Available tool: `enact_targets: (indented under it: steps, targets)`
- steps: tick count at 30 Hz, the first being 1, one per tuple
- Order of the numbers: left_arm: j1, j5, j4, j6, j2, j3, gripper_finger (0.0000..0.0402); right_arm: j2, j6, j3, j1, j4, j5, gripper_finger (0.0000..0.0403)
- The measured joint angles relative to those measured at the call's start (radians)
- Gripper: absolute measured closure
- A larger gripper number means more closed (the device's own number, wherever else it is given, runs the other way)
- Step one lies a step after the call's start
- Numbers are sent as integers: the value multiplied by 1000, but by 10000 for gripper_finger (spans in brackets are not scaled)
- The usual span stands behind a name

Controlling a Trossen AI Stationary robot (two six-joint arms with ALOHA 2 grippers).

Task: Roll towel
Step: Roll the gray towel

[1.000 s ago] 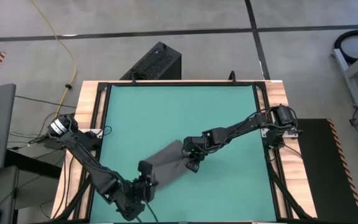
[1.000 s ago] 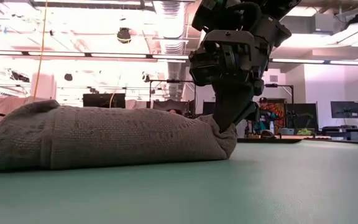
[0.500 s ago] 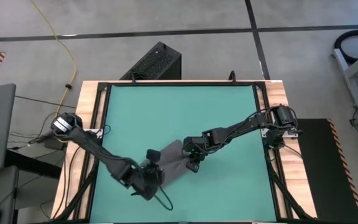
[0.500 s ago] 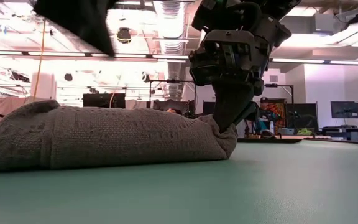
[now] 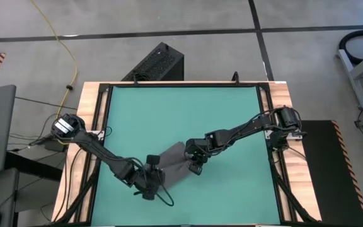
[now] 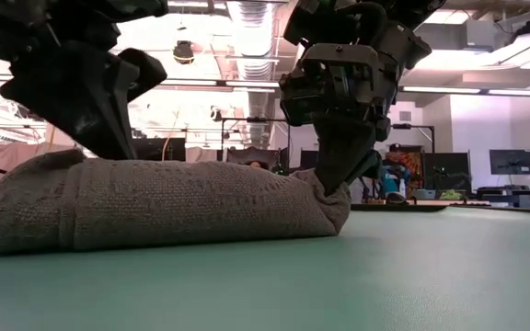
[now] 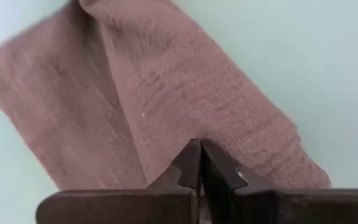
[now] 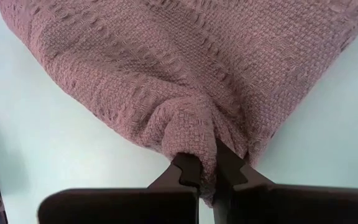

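Observation:
The grey towel [image 5: 172, 164] lies as a thick folded bundle slantwise on the green mat [image 5: 232, 113], its underside flat on it; in the low view the towel [image 6: 155, 202] is a long low hump. My right gripper [image 5: 196, 165] is shut on its right end. My left gripper [image 5: 151, 181], shut, stands over the towel's near-left part; in the left wrist view my left gripper [image 7: 199, 144] has its tips just above the towel's weave [image 7: 166, 93]. My right gripper pinches a bunched-up fold at the towel's right end [image 8: 191, 124] between its two fingers, slanting down from the table's right side. The end is gathered into a puckered knob at the fingers [image 6: 334, 188], and the rest lies on the mat. My left gripper points its shut fingertips [image 6: 118, 147] slanting down at the top of the towel's left part; I cannot tell whether they touch it.
A wooden frame [image 5: 90, 126] borders the mat. A black box [image 5: 159, 63] stands on the floor beyond the far edge. Bare mat lies toward the far edge and at the right of the towel.
My left gripper has swung from the table's near edge toward the towel, come down and rolled a little; in the low view it has dropped from above to the towel's top. The towel and my right gripper have kept still.

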State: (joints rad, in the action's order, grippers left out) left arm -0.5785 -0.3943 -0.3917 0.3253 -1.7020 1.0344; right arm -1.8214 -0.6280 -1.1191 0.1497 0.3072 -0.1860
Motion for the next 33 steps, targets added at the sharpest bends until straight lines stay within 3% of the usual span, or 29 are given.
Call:
enact_targets:
  steps: [6, 10, 14, 21, 33]
  targets:
    - [-7, 10, -55, 59, 0, 0, 402, 1, 13, -26, 11, 10, -9, 378]
    - [-7, -119, -125, 103, 1, 0, 401, 1, 36, -52, 21, 31, -24, 378]
    - [-11, -201, -117, 15, 6, 1, 401, 2, 54, -60, 28, 38, -25, 378]
    - [9, -32, -37, -49, 6, 1, 402, 2, 57, -60, 40, 52, -25, 378]
    - [36, -40, -94, -6, 0, 2, 401, 3, 130, -130, 83, 144, -20, 378]
